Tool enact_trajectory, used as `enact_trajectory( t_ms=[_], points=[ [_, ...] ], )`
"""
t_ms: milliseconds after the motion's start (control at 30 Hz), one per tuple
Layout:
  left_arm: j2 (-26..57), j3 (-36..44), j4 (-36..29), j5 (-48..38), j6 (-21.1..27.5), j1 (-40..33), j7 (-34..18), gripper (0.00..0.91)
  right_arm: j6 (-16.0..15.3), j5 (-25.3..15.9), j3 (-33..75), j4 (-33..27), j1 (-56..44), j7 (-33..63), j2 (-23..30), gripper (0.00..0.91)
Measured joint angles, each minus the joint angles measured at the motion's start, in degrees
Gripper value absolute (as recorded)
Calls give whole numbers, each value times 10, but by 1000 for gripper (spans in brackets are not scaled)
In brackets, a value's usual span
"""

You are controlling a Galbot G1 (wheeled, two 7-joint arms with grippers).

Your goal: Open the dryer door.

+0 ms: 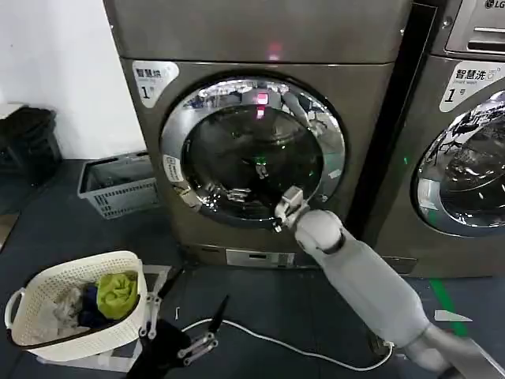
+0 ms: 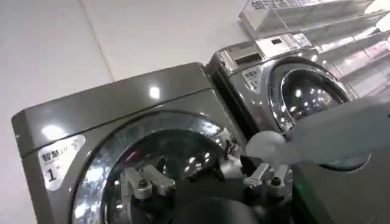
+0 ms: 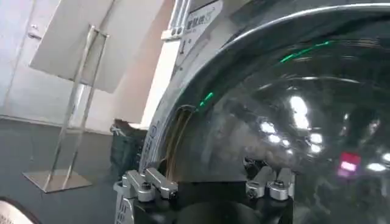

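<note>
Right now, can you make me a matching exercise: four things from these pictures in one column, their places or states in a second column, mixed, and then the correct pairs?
Things:
1. dryer door
2. right pincer
3. left pincer
4. white basket

Places or states:
A. low over the dark floor, beside the basket
B. closed on the dryer
C. on the floor, holding clothes
D. at the door's lower chrome rim

Pairs: 1-B, 2-D, 3-A, 4-C

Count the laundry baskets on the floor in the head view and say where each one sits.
2. A white basket holding clothes sits at the robot's near left. A grey basket sits farther back, against the left side of the dryer. Others may be hidden.
</note>
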Motion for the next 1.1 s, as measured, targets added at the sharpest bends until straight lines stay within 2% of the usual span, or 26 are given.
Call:
enact_trajectory(
  t_ms=[1100],
  points=[
    [-12,-12,-11,-3,-7,10,-3,907,22,-23,-38,-154,71,-42,134,907]
  ],
)
